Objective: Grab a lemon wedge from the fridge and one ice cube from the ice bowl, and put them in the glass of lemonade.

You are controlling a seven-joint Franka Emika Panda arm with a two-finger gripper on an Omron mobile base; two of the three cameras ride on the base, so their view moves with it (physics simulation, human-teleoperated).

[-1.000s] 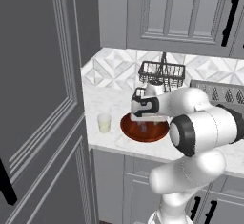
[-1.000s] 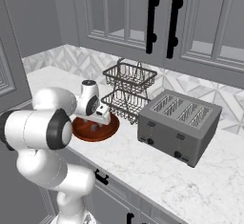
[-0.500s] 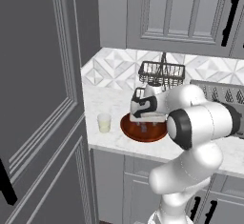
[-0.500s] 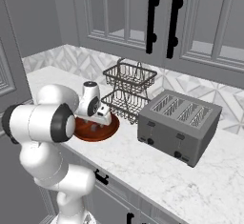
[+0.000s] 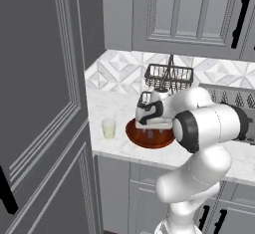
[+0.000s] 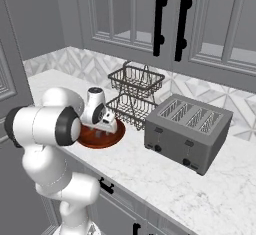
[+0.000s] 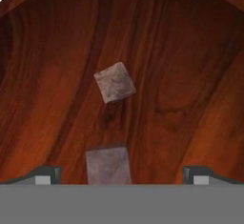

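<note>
My gripper [image 7: 123,175] hangs open inside the reddish-brown ice bowl [image 7: 190,75], fingertips [image 7: 47,174] wide apart. One ice cube [image 7: 108,165] lies between them, closer to the left finger. A second ice cube [image 7: 114,82] rests farther along the bowl floor. From the base, the gripper [image 5: 148,127] points down into the ice bowl [image 5: 133,134] on the counter. The glass of lemonade [image 5: 108,128] stands just left of the bowl. The dark grey fridge [image 5: 40,103] rises at the left. The lemon wedge is out of view.
A dark wire basket [image 6: 135,96] stands behind the bowl [image 6: 114,135] against the backsplash. A grey toaster [image 6: 187,131] sits to the right of it. Panelled cabinets with black handles [image 6: 160,21] hang above the counter.
The arm's elbow has swung a little to the left. The hand stays over the bowl, pointing down into it.
</note>
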